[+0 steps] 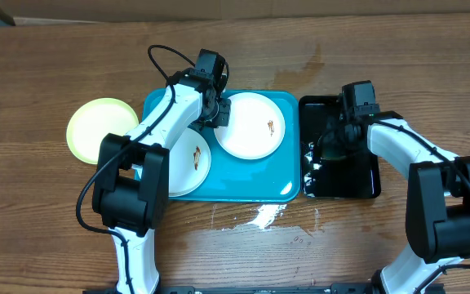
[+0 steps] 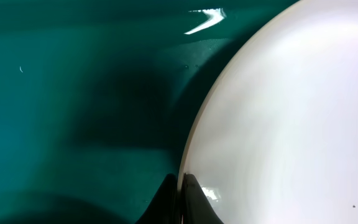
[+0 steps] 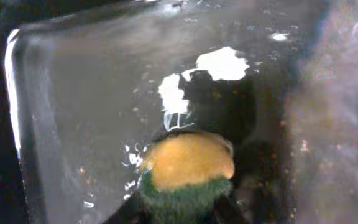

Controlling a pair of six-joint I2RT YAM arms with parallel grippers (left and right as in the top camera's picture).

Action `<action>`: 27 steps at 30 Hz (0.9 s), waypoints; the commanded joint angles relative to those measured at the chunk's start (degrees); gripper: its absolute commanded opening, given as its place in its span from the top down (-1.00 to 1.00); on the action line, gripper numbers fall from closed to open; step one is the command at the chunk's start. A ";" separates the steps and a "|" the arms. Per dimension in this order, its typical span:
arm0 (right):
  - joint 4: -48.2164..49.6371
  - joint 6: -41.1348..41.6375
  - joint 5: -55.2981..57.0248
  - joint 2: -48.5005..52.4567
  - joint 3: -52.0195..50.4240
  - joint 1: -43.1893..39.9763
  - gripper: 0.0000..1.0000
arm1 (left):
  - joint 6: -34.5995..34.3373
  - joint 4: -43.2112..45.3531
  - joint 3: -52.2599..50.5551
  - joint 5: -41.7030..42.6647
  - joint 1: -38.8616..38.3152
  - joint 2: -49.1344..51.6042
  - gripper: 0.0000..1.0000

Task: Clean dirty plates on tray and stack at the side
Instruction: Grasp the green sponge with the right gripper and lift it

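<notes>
Beside turquoise tray (image 1: 251,175), narrow black tray (image 1: 357,175)

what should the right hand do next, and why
Probably lift the yellow-and-green sponge out of the narrow black tray and carry it to the smeared round white plate: the right hand grips the sponge, and the left hand pinches that plate's rim.

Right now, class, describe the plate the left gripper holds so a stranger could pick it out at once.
Find the turquoise tray in the middle. Two white plates lie in it; take the right-hand plate, nearest the black tray. Unlike the other plate, partly under the arm, it has the left gripper shut on its rim.
</notes>
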 commanded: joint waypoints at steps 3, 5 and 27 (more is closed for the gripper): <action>0.37 -0.20 0.13 0.09 -0.76 0.17 -0.10 | 1.16 -0.26 0.98 -1.01 -0.09 1.01 0.91; -0.66 -0.17 0.09 0.07 -0.68 0.17 -0.12 | 1.16 -0.26 0.98 -1.01 -0.09 1.01 0.91; -27.08 -0.22 -3.37 -1.20 16.13 0.17 0.92 | 2.67 -0.81 0.98 -4.81 -0.09 1.01 0.92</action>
